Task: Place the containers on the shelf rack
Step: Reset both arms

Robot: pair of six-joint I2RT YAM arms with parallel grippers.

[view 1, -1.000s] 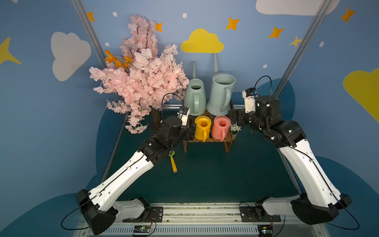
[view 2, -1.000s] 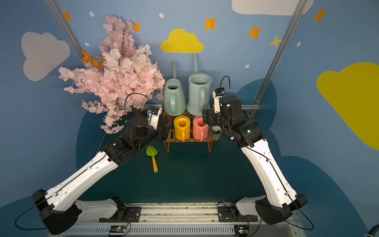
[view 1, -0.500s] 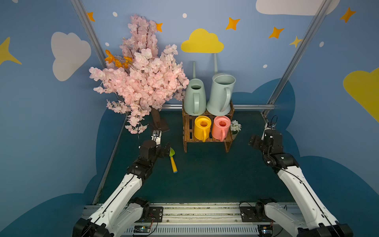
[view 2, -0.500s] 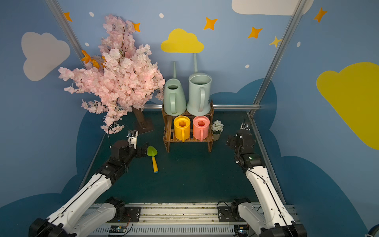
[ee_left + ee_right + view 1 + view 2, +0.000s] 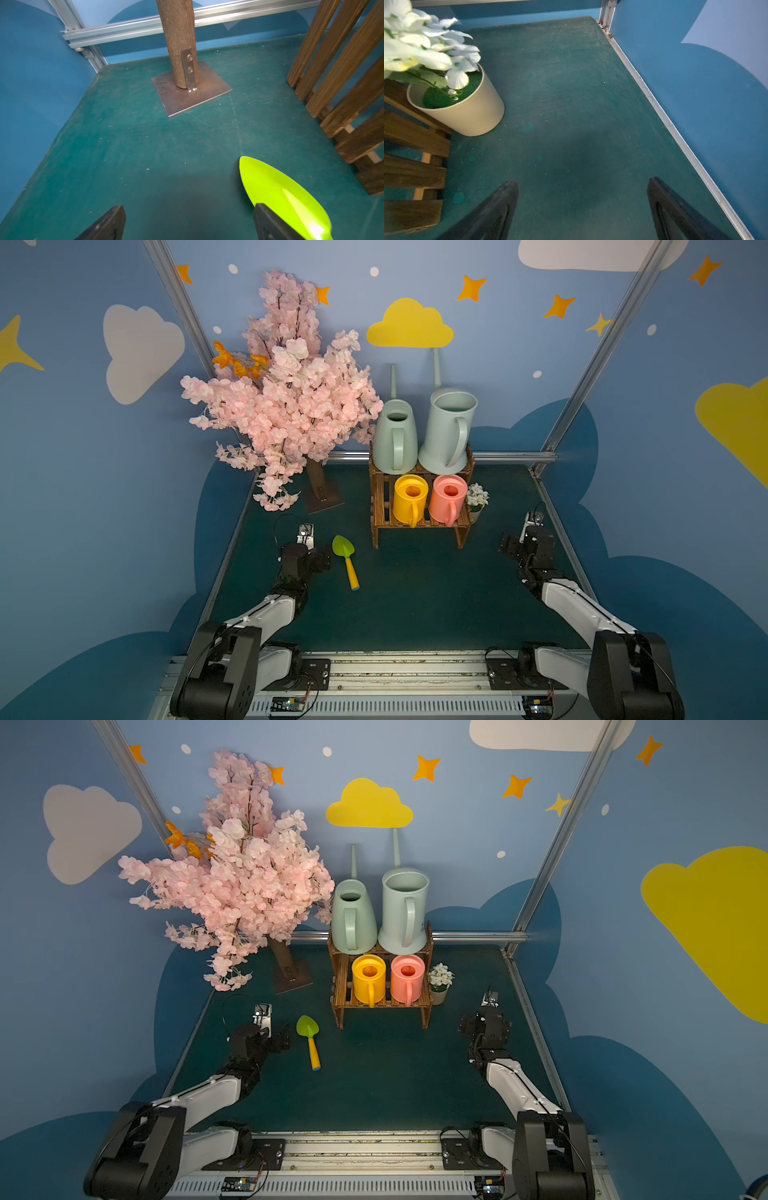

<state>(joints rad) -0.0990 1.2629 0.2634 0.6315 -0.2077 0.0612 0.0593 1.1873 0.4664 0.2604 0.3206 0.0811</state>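
While left end effector (image 5: pixel 188 207) and right end effector (image 5: pixel 582 180) gape empty, base plate (image 5: pixel 193 99) scrawl is illegible.

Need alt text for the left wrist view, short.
Open, empty left pincer over a green table. A lime-green toy shovel lies beside one fingertip; ahead stands a tree trunk on a brown base plate, with the wooden shelf rack nearby.

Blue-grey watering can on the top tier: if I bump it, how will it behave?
Probably tippy: the blue-grey can is tall and stands at the top-tier end of the shelf rack. Likely light, seemingly empty plastic, so it may slide. Its handle faces front, probably a stiff grip.
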